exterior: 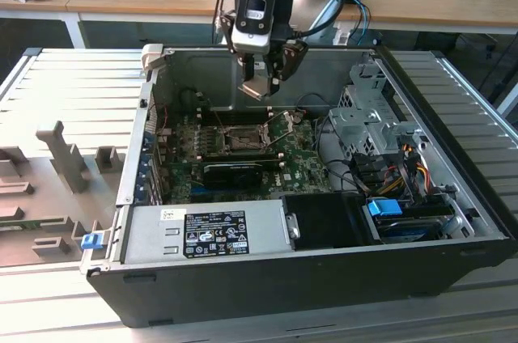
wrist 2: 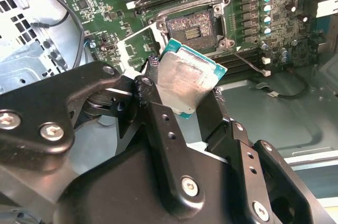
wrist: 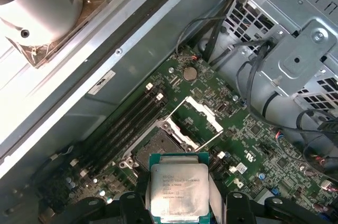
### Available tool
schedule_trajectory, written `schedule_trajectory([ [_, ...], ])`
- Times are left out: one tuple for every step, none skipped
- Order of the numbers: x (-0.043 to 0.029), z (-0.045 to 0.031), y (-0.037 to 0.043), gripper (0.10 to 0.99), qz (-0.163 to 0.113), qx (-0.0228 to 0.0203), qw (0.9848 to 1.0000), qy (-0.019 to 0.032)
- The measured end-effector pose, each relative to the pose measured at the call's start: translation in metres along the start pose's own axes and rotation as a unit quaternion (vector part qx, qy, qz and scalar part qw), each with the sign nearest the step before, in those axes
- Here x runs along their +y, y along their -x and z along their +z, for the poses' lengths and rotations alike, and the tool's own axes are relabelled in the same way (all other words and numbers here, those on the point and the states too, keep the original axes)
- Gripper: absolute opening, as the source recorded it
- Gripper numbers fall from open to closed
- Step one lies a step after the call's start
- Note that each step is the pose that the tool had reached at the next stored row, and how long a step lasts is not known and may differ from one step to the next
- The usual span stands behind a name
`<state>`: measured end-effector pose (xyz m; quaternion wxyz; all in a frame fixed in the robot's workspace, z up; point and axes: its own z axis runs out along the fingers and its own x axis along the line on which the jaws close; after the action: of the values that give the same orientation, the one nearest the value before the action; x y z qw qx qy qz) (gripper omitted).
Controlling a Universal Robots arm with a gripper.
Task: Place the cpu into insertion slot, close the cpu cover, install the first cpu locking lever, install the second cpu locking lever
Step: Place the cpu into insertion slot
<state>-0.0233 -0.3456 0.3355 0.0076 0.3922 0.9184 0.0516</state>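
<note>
Cpu (wrist: 178, 195) between jaws, seemingly above insertion slot (wrist 2: 191, 27)

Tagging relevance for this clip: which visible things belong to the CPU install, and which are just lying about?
Part of the job:
cpu, gripped by the gripper above the board
insertion slot, empty
cpu cover, swung open

Just lying about:
power supply box
drive cage
memory slots
coin battery
grey fixtures outside the case

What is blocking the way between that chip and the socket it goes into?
Nothing visible. The gripper holds the cpu above the open insertion slot; the cpu cover is swung up beside it.
</note>
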Motion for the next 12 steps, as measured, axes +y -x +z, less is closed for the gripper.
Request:
schedule_trajectory([
  [0.0000,0.0002,0.0000,0.533,0.002,-0.0001,1.0000,0.0001],
  [0.0000,0.0003,0.0000,0.533,0.003,-0.0002,1.0000,0.0001],
  [0.0000,0.0005,0.0000,0.533,0.004,-0.0003,1.0000,0.0002],
  [-0.0001,0.0009,0.0000,0.533,0.008,-0.0007,1.0000,0.0004],
  [-0.0001,0.0011,0.0000,0.533,0.011,-0.0010,0.9999,0.0005],
  [-0.0001,0.0016,0.0000,0.533,0.017,-0.0015,0.9999,0.0007],
  [-0.0002,0.0018,0.0000,0.533,0.019,-0.0016,0.9998,0.0009],
  [-0.0002,0.0021,0.0001,0.533,0.021,-0.0018,0.9998,0.0010],
  [-0.0002,0.0024,0.0001,0.533,0.024,-0.0020,0.9997,0.0010],
  [-0.0003,0.0027,0.0001,0.533,0.027,-0.0023,0.9996,0.0011],
  [-0.0003,0.0034,0.0001,0.533,0.030,-0.0026,0.9995,0.0012],
  [-0.0004,0.0041,0.0001,0.533,0.031,-0.0027,0.9995,0.0013],
])
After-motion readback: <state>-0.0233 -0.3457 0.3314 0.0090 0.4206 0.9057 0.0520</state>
